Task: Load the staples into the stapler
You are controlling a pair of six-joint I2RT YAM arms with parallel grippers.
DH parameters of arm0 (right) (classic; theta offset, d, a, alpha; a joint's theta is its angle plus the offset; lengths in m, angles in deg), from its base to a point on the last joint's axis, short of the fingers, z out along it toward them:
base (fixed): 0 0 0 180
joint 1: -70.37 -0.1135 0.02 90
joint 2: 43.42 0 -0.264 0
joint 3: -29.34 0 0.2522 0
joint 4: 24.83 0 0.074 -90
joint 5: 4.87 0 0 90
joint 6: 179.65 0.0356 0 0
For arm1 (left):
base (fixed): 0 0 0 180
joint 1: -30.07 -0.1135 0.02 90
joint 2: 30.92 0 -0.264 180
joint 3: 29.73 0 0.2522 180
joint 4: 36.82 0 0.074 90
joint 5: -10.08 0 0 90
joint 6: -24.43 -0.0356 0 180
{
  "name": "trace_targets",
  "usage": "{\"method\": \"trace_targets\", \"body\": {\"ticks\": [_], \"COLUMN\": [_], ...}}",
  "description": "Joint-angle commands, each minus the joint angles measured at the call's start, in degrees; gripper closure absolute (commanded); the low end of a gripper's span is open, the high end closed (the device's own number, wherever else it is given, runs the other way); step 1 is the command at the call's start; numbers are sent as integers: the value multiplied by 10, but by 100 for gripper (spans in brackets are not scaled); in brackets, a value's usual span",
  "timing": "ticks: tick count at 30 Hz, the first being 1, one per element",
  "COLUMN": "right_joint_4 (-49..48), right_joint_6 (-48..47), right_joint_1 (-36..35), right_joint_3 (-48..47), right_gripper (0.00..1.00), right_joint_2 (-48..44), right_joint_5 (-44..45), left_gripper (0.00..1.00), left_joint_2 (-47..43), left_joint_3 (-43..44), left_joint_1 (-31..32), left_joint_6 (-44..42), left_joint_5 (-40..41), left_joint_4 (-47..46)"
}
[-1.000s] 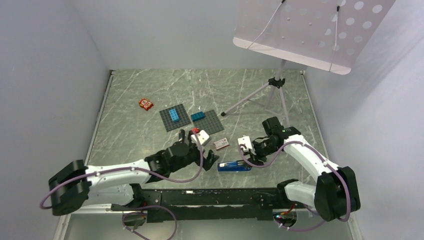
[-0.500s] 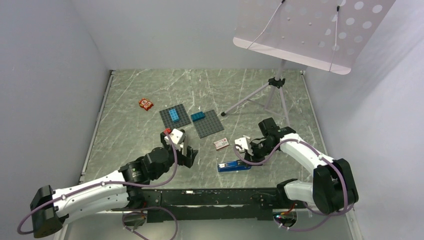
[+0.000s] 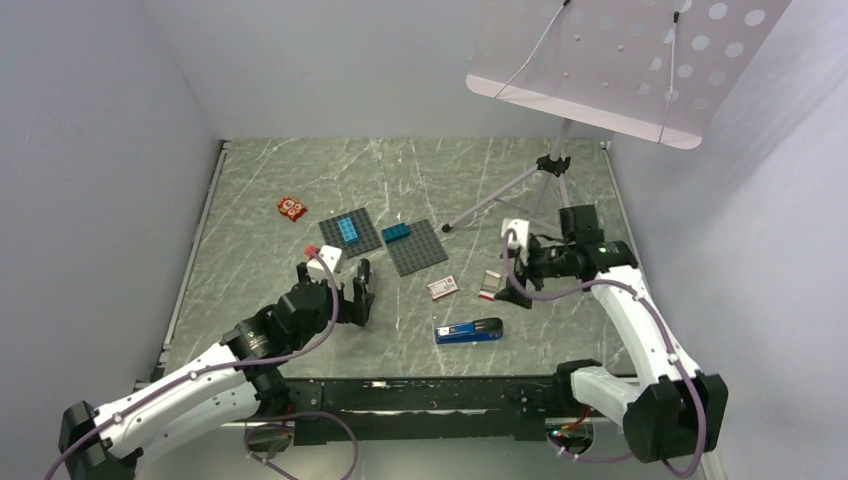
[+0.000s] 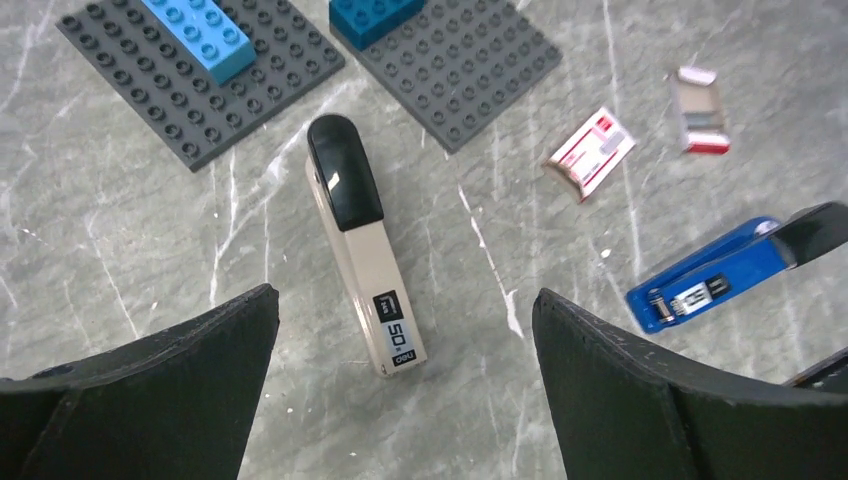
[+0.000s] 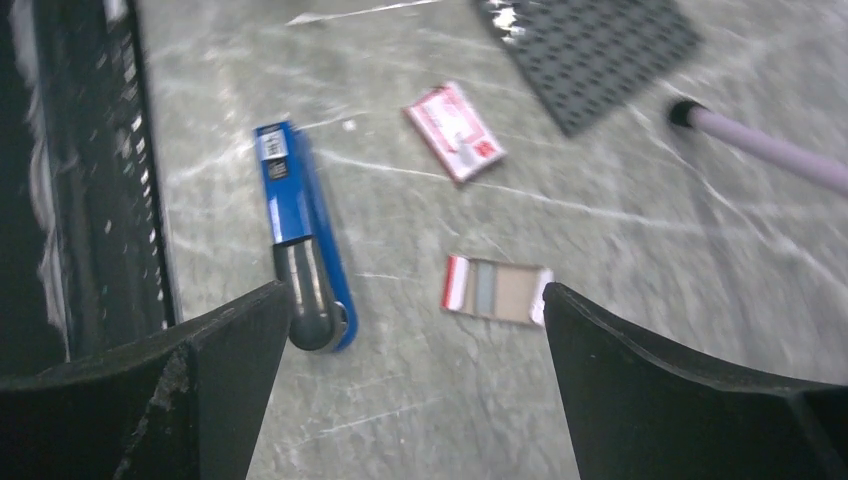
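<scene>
The staples box [image 3: 441,288] lay flat on the table [image 3: 260,180], its tray [image 3: 490,285] just beside it, the blue stapler [image 3: 468,331] near both — the left end effector [image 4: 405,295] and the right end effector [image 5: 416,288] hung above, jaws wide, holding nothing

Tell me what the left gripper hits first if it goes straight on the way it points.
Likely the beige stapler, which lies almost midway ahead of the open left gripper. How far off it is, the wrist view does not show.
</scene>
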Motion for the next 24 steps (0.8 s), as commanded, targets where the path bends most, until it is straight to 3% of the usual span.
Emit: {"method": "trace_targets", "body": {"ticks": [1,3,8,16,24], "right_joint_4": [-137,-179,-263,-298,-348], "right_joint_6": [263,365,486,526,641], "right_joint_1": [86,111,136,136,137], "right_joint_3": [-3,-10,12,17,33], "right_gripper": [0,0,0,0,0], "right_joint_2": [-50,-70,-138,-155,-167], "right_joint_5": [-21,2,41,46,148], "left_gripper": [1,1,1,1,1], "left_joint_2": [-38,-56,-80,-92,-111], "left_joint_3": [75,99,149,196,192], "left_joint_1": [-12,-12,-12,-13,-12], "left_joint_6": [41,44,8,-28,-27], "left_joint_5": [-21,-1,40,48,46], "left_joint_4": [54,78,127,163,170]}}
